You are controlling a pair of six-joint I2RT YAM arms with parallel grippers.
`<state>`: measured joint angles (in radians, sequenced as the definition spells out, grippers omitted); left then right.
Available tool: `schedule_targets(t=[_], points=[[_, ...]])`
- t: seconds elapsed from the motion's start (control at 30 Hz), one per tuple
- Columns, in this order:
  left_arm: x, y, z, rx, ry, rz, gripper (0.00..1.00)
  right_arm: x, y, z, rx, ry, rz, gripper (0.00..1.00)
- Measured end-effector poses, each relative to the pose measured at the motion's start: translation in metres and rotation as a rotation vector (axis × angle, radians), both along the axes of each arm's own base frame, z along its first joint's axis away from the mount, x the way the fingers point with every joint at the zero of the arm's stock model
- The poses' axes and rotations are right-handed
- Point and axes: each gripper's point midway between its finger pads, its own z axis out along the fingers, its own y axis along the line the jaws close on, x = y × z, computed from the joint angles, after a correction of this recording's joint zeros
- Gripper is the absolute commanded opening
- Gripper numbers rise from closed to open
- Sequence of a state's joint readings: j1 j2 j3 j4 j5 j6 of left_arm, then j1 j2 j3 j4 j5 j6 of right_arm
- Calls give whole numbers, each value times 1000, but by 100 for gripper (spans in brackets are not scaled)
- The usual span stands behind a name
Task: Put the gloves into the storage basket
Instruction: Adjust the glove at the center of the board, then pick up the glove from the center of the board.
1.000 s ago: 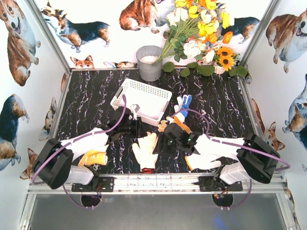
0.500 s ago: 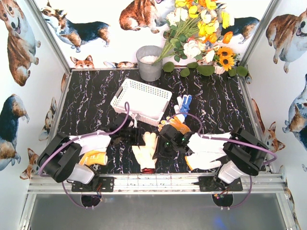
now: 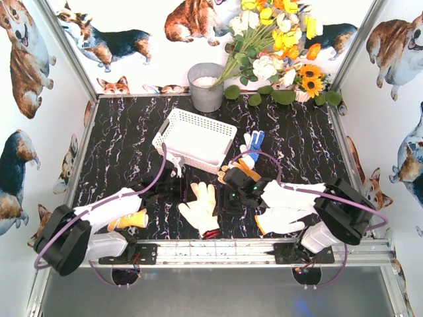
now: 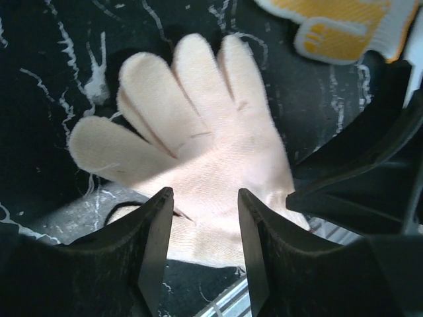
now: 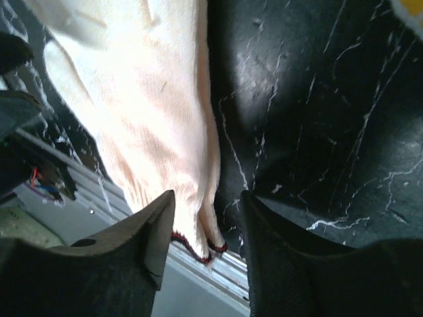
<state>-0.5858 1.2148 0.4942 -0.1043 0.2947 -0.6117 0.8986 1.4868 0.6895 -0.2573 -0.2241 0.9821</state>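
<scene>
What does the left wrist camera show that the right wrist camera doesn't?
Left wrist only: the cream glove with its fingers spread, and a yellow-and-white glove beyond them. Right wrist only: the cream glove's red-trimmed cuff, lying beside the metal rail. Both: the cream glove lying flat on the black marbled table.

Standing here, I can't read any word, label, brand, number or sign on anything in view.
</scene>
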Motion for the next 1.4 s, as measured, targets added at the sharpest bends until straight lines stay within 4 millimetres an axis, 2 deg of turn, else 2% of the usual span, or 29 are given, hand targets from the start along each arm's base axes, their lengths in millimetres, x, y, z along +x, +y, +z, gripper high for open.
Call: schedule_targets(t=[0.17,0.43,0.57,0.83,1.1,1.17,1.4], points=[[0,-10,21,-63,-31,-34,31,-14,-3,8,66,20,35,52],[-26,-28,24,-162,41,-118,19,-32,-2,1,134,98,29,52],[-40,-32,15,-187,92,-143,15,-27,3,2,170,100,12,52],[-65,-22,-27,-119,242,-138,9,-23,15,1,237,131,0,52],[-66,-20,-31,-106,250,-130,9,-25,25,2,289,171,19,50],[-65,-20,-31,-105,249,-128,9,-26,28,1,305,183,22,45],[-61,-17,-29,-87,221,-104,13,-32,26,-6,316,233,0,15]])
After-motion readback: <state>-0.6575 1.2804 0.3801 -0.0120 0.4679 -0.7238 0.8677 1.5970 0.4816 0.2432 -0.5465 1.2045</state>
